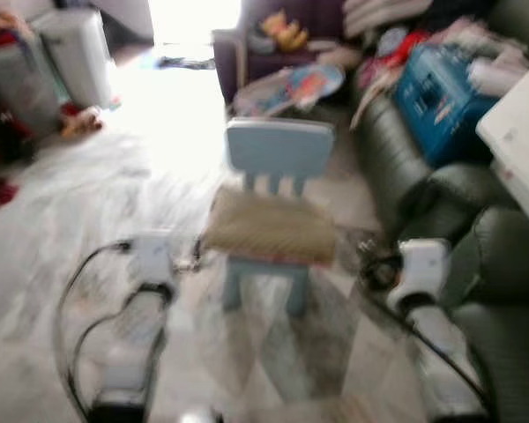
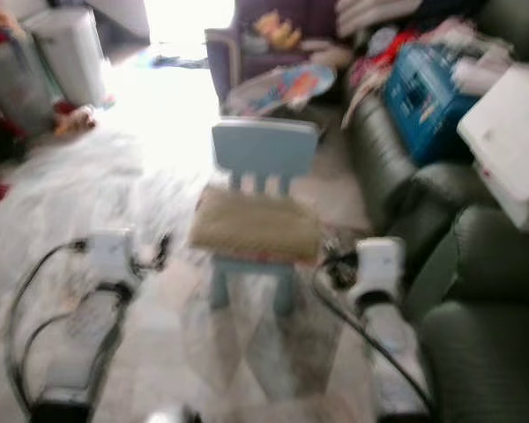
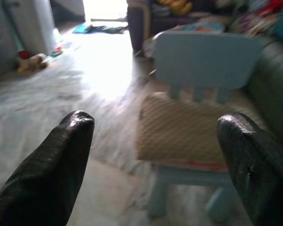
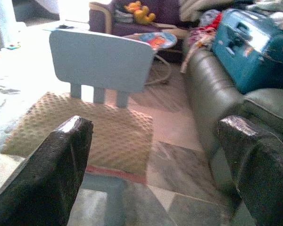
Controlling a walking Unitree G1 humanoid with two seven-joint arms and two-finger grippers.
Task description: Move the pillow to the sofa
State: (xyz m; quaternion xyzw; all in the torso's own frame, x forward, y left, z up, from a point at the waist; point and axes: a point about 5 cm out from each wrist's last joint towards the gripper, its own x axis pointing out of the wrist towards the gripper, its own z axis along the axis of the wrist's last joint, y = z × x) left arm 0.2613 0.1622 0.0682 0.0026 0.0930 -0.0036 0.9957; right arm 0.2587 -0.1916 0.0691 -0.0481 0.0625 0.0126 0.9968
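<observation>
A tan quilted pillow (image 1: 269, 227) lies flat on the seat of a small light-blue child's chair (image 1: 279, 146) straight ahead. The dark green sofa (image 1: 397, 159) runs along the right side, just beyond the chair. My left arm (image 1: 137, 326) reaches forward on the chair's left and my right arm (image 1: 423, 291) on its right, next to the sofa. The left gripper (image 3: 155, 122) is open, with the pillow and chair a short way ahead between its fingers. The right gripper (image 4: 155, 125) is open too, facing the pillow's near corner and touching nothing. The head views are blurred.
A blue case (image 1: 441, 97), a white box (image 1: 520, 132) and heaped clothes cover the sofa's seat. A purple armchair (image 1: 273, 35) with toys stands behind the chair. A white bin (image 1: 75, 53) and clutter sit at the far left. Cables (image 1: 375, 264) run along my arms.
</observation>
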